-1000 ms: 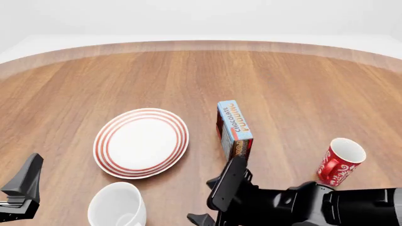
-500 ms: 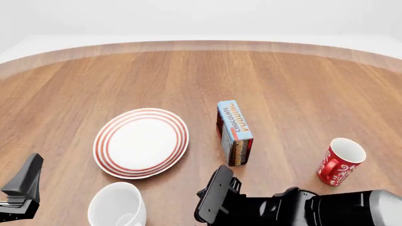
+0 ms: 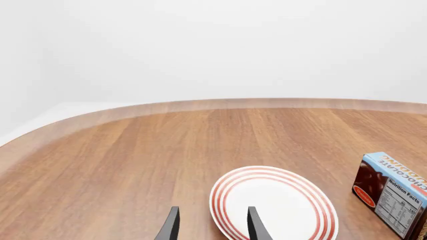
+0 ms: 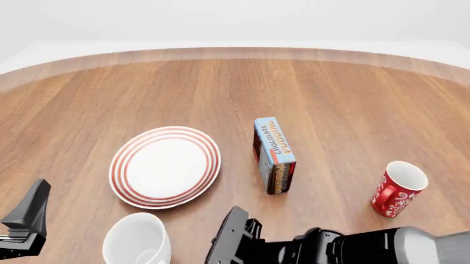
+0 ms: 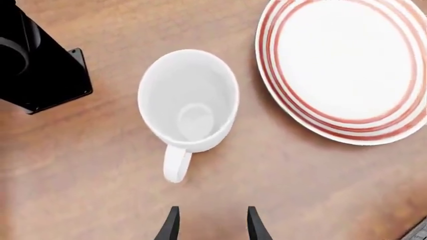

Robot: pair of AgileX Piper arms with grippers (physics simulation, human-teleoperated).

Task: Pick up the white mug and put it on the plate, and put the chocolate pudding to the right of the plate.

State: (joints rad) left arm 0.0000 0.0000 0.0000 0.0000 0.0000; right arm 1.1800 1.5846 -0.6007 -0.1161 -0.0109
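Note:
The white mug [image 4: 137, 240] stands upright near the table's front edge, just in front of the plate [image 4: 165, 166]. In the right wrist view the white mug [image 5: 188, 100] shows its empty inside, and its handle [image 5: 175, 162] points toward my right gripper [image 5: 211, 227]. That gripper is open, hovers above the table and stops short of the handle. The chocolate pudding [image 4: 274, 154] stands on edge to the right of the plate, a small gap away. My left gripper [image 3: 212, 229] is open and empty at the front left, facing the plate [image 3: 273, 205].
A red mug with a white pattern [image 4: 397, 188] stands at the right front. My right arm [image 4: 331, 250] crosses the front edge below the pudding. The left arm's black body [image 5: 33, 65] sits close beside the white mug.
My right gripper has slid left along the front edge, away from the pudding and toward the white mug. The left arm and all objects have stayed put.

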